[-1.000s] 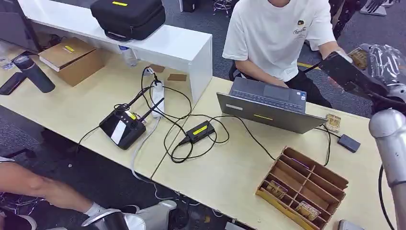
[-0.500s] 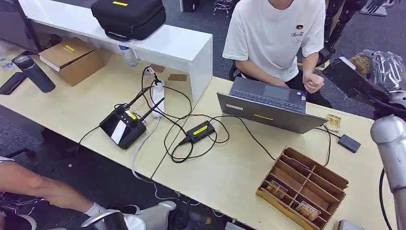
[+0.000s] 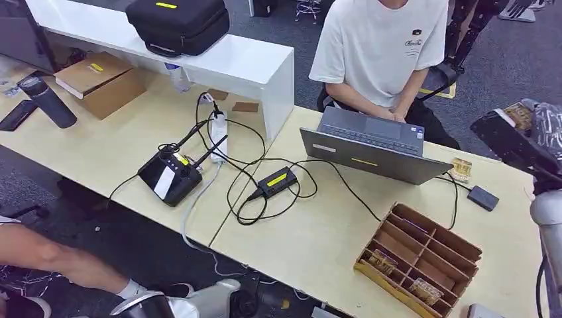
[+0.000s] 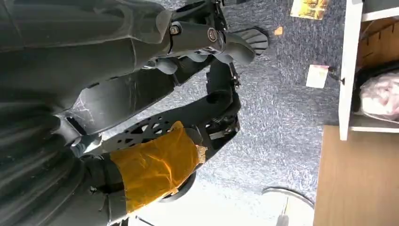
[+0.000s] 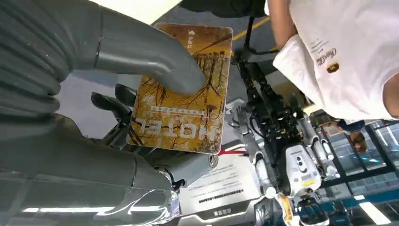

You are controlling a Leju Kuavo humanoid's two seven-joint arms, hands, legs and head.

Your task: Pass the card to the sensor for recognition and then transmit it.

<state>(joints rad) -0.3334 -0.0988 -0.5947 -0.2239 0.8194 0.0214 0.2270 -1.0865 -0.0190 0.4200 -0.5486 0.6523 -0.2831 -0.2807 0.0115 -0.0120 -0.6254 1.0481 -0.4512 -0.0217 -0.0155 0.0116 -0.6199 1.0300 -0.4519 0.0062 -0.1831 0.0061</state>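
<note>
Right hand [image 3: 523, 136] dropped lower at right edge, thumb pinning card [image 5: 183, 87] against fingers [image 5: 110, 106], face exposed for sensor [image 3: 483, 197]. Left fingers: can't tell.

The card [image 5: 181, 87], at upper centre of the right wrist view and held by the right hand [image 5: 94, 75], carries the word "HOTEL" in pale capitals, shown upside down in that frame. A line of small print above it cannot be read.

The white shirt [image 5: 339, 56] at the upper right of the same view bears a script chest logo; its wording is too small to make out. In the head view, the yellow labels [image 3: 276, 179] on devices at frame centre show no legible text.
</note>
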